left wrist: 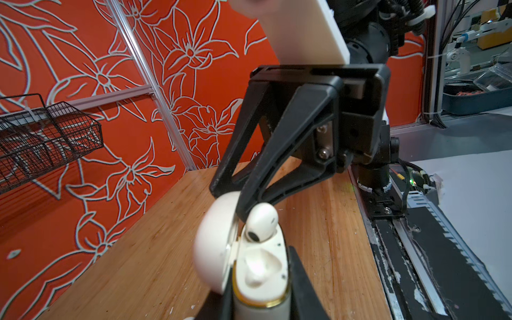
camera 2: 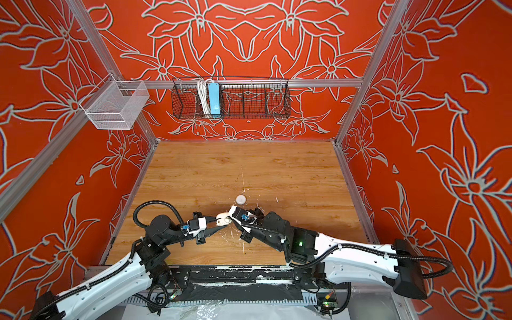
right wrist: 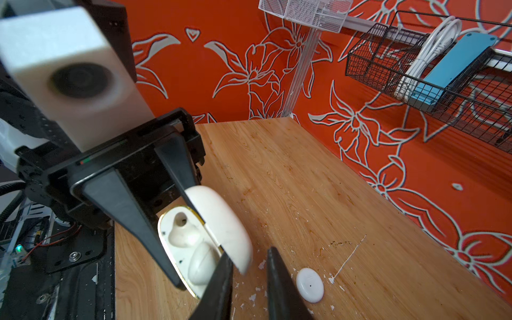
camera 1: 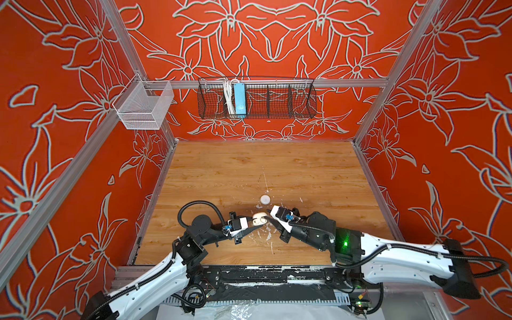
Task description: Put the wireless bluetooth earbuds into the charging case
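**Seating of an earbud in the charging case.** The open charging case (left wrist: 260, 279) is held over the wooden table (camera 1: 249, 166) by the left gripper (camera 1: 257, 223), whose jaws are clamped on the case body from either side. The hinged lid (left wrist: 213, 246) is swung back. One glossy white earbud (left wrist: 261, 224) is lodged in the well nearer the right gripper (camera 1: 269, 219), and in the left wrist view its head is seen proud of the rim. The neighbouring well (right wrist: 181, 230) is empty. The right gripper's jaws are seen narrowly apart and clamped on nothing, with one finger behind the lid. Whether the other finger touches the earbud or lies just beside it cannot be told. No second earbud is made out in any view. A flat round white disc (right wrist: 309, 281) lies on the table, apart from both grippers. The step in hand is judged to be the pressing home of the first earbud. For the next move, a light push along the well's axis is called for, with the case kept steady. The second earbud must then be located and brought to the empty well.
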`<state>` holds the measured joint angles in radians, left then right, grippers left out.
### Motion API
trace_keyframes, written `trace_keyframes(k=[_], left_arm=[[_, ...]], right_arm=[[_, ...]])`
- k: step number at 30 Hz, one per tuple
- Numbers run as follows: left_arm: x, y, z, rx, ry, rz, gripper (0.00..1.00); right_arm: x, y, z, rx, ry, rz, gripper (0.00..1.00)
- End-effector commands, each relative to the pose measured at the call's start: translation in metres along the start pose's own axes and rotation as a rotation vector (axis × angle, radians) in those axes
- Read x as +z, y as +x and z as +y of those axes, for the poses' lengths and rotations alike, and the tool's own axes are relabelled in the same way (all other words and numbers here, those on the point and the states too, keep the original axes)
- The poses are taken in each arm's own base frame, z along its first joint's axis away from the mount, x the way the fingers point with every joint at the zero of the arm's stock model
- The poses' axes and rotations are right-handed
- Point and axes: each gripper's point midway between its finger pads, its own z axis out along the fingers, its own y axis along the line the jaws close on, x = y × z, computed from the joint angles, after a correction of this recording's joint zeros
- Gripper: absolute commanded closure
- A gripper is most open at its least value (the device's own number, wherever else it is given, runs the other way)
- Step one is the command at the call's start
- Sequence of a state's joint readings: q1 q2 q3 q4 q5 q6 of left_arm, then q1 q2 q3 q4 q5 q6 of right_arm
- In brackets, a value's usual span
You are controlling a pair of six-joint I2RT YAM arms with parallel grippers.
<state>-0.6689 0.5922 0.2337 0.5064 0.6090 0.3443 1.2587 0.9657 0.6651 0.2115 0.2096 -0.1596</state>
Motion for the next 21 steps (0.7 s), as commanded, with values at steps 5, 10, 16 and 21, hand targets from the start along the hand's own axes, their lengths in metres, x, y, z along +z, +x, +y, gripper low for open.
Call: trace_keyframes(k=[5,10,16,21], left_arm=[[0.000,-0.019,-0.006,0.044,0.052,-0.057,1.00],[0.000,-0.018,-0.004,0.037,0.038,-0.052,1.00],[0.002,-0.018,-0.013,0.050,0.099,-0.056,1.00],[0.004,-0.016,-0.016,0.050,0.124,-0.051,1.00]], right_arm=[[0.003,-0.005,-0.009,-0.046,0.051,0.029,0.75],[-0.007,-0.010,-0.016,-0.041,0.079,-0.007,0.70],[-0.013,-0.015,-0.009,-0.046,0.029,-0.029,0.68],[-0.010,-0.014,-0.002,-0.051,-0.013,-0.017,0.69]])
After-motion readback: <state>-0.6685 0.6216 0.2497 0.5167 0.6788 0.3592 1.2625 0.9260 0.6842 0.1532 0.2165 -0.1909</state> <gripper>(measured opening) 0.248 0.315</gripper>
